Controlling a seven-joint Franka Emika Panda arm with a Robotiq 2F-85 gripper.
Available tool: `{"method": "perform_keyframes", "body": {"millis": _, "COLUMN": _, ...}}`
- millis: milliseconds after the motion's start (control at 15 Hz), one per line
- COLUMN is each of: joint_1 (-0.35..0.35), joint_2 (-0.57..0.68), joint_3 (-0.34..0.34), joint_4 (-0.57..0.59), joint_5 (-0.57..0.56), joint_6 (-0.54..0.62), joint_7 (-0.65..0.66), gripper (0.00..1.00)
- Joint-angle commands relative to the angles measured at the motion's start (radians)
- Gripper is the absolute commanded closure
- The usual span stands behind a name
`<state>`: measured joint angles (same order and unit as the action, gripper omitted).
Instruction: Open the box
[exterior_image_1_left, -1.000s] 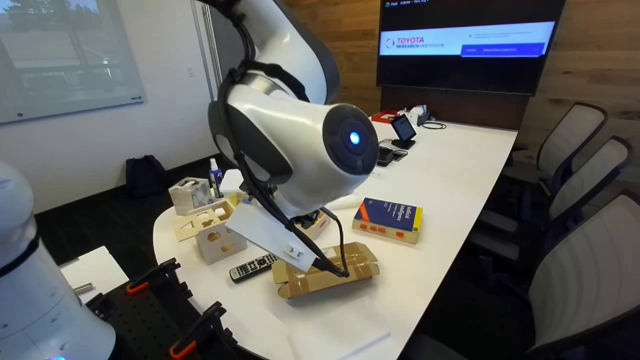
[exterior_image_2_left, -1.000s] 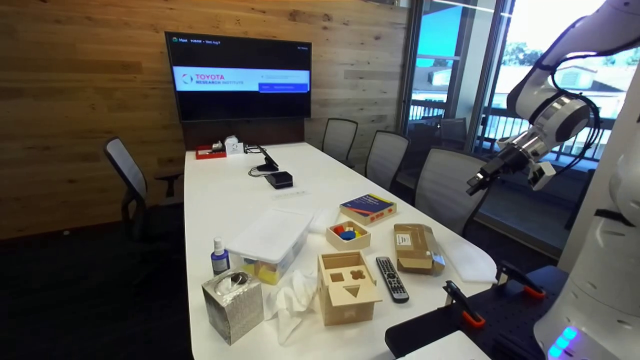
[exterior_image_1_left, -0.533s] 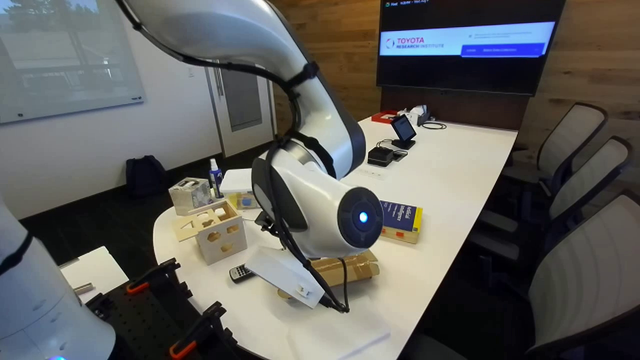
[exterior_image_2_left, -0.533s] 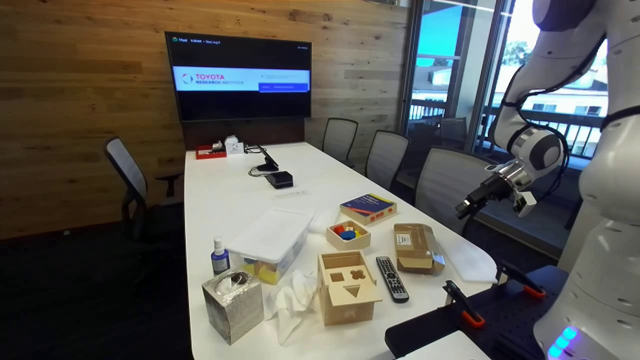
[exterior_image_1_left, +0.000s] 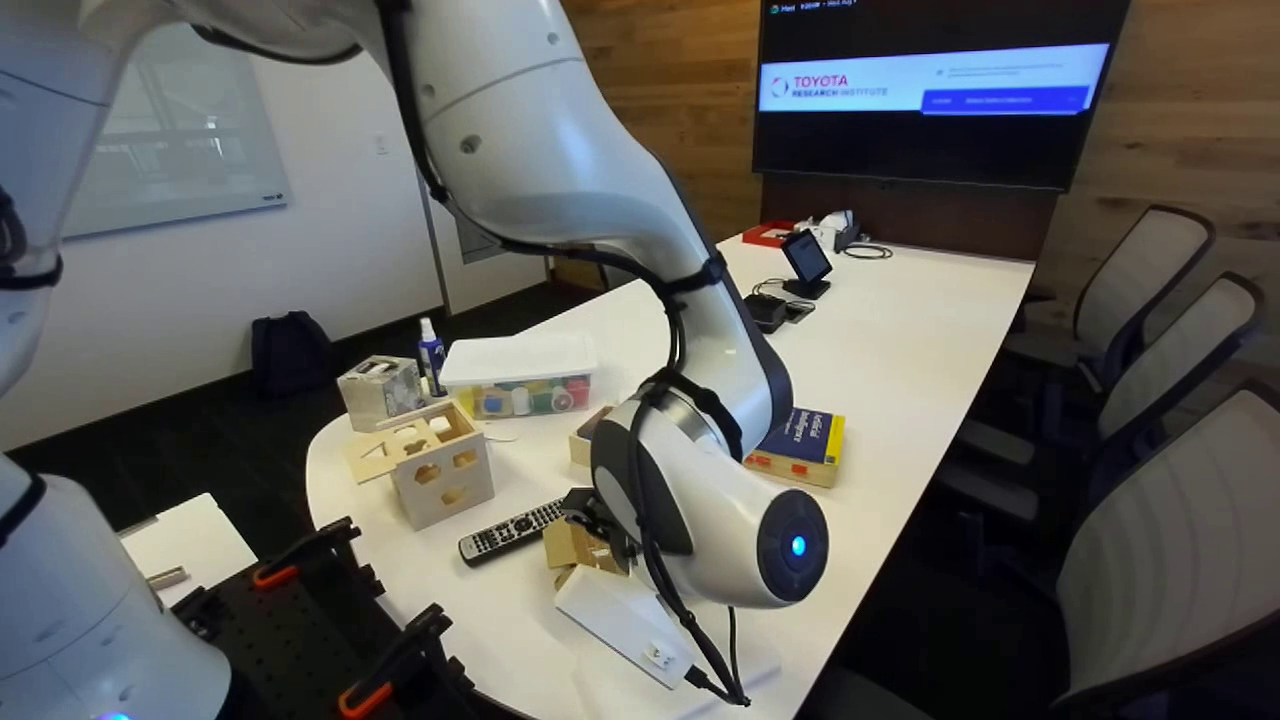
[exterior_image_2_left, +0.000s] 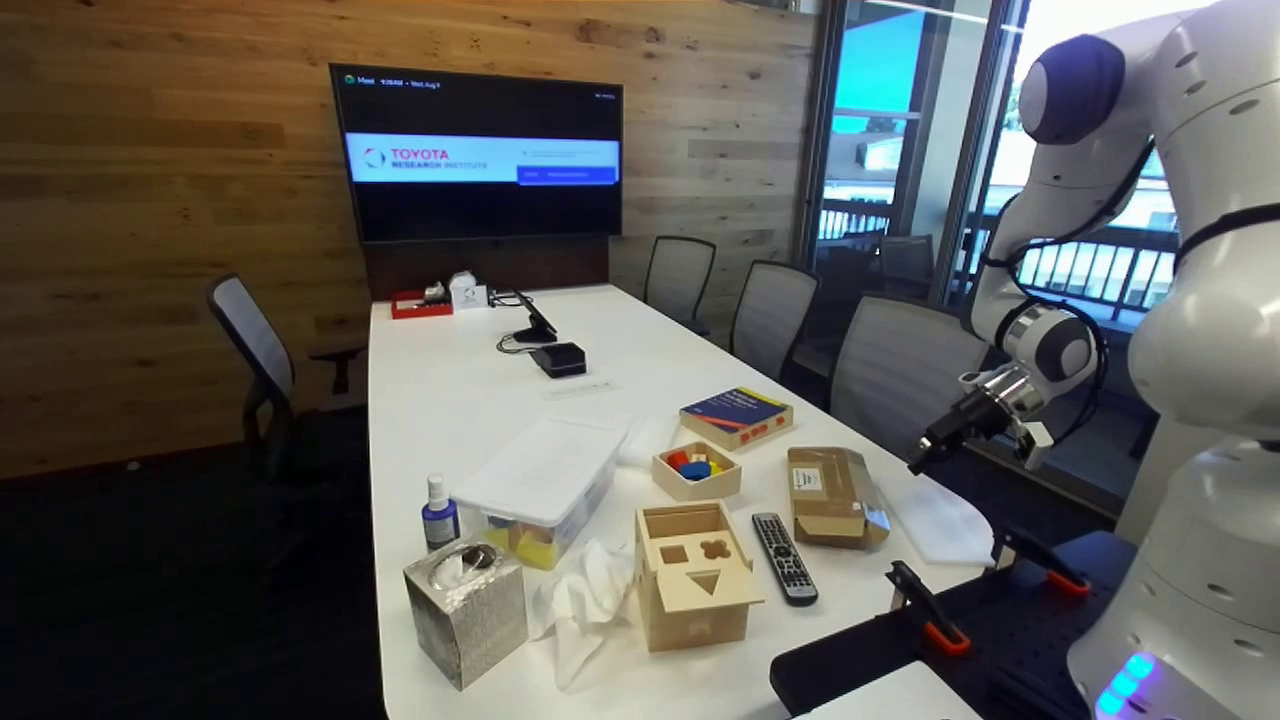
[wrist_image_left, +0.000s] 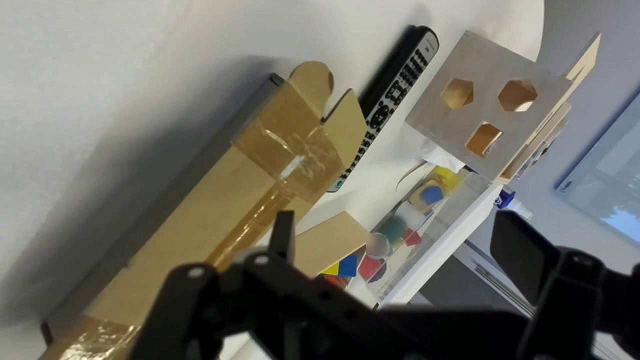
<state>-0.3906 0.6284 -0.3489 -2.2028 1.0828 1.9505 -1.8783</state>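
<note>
The box (exterior_image_2_left: 838, 488) is a flat, oblong tan-brown carton with clear brown tape and a white label on top. It lies on the white table. In an exterior view my wrist covers most of the box (exterior_image_1_left: 575, 545). In the wrist view the box (wrist_image_left: 200, 225) runs diagonally at the left, with tape along an edge and small flaps sticking out at its end. My gripper (exterior_image_2_left: 922, 457) is above the table beside the box, apart from it. In the wrist view the gripper (wrist_image_left: 400, 240) has its fingers wide apart with nothing held. Whether the lid is fastened cannot be told.
A remote (exterior_image_2_left: 785, 558) lies beside the box. A wooden shape-sorter cube (exterior_image_2_left: 690, 625), a small tray of blocks (exterior_image_2_left: 697, 486), a blue book (exterior_image_2_left: 740, 412) and a lidded clear bin (exterior_image_2_left: 540, 470) stand nearby. A white sheet (exterior_image_2_left: 930, 520) lies along the table edge by the box.
The arm has swung out and down, and my gripper has come lower and closer to the box. In an exterior view the wrist now covers most of the box. The table objects have not moved.
</note>
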Motion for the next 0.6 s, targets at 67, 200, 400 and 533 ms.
{"method": "perform_keyframes", "body": {"millis": 67, "joint_1": -0.055, "joint_2": 0.093, "joint_3": 0.048, "joint_4": 0.097, "joint_5": 0.009, "joint_6": 0.01, "joint_7": 0.015, "gripper": 0.0}}
{"method": "perform_keyframes", "body": {"millis": 200, "joint_1": -0.066, "joint_2": 0.128, "joint_3": 0.059, "joint_4": 0.128, "joint_5": 0.009, "joint_6": 0.01, "joint_7": 0.021, "gripper": 0.0}}
{"method": "perform_keyframes", "body": {"millis": 400, "joint_1": -0.073, "joint_2": 0.173, "joint_3": 0.07, "joint_4": 0.169, "joint_5": 0.01, "joint_6": 0.015, "joint_7": 0.034, "gripper": 0.0}}
{"method": "perform_keyframes", "body": {"millis": 533, "joint_1": -0.072, "joint_2": 0.196, "joint_3": 0.075, "joint_4": 0.189, "joint_5": 0.013, "joint_6": 0.025, "joint_7": 0.053, "gripper": 0.0}}
